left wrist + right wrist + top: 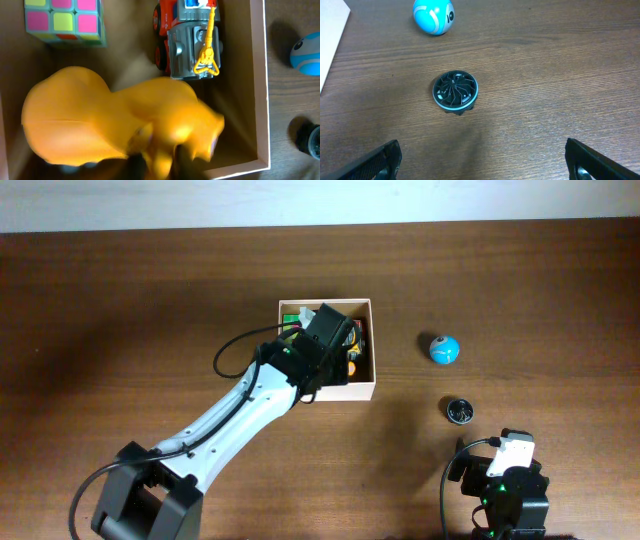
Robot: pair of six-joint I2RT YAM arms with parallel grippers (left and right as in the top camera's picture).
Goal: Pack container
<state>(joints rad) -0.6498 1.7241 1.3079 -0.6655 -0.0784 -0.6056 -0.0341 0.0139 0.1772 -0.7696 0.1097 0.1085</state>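
The container (372,352) is a white box with a brown inside, at the table's middle. My left gripper (326,343) hangs over it, opening to let go of a yellow toy (100,120) that fills the left wrist view. Its dark fingers (160,167) are around a part of the toy well above the box floor. In the box lie a colour cube (65,20) and a grey-and-orange toy truck (187,45). The box's right wall (259,75) shows beside them. My right gripper (482,160) is open and empty, low at the front right (510,465).
A blue ball (444,348) lies on the table right of the box, also in the right wrist view (433,16). A black round disc with a blue rim (459,409) lies in front of it, ahead of my right gripper (455,91).
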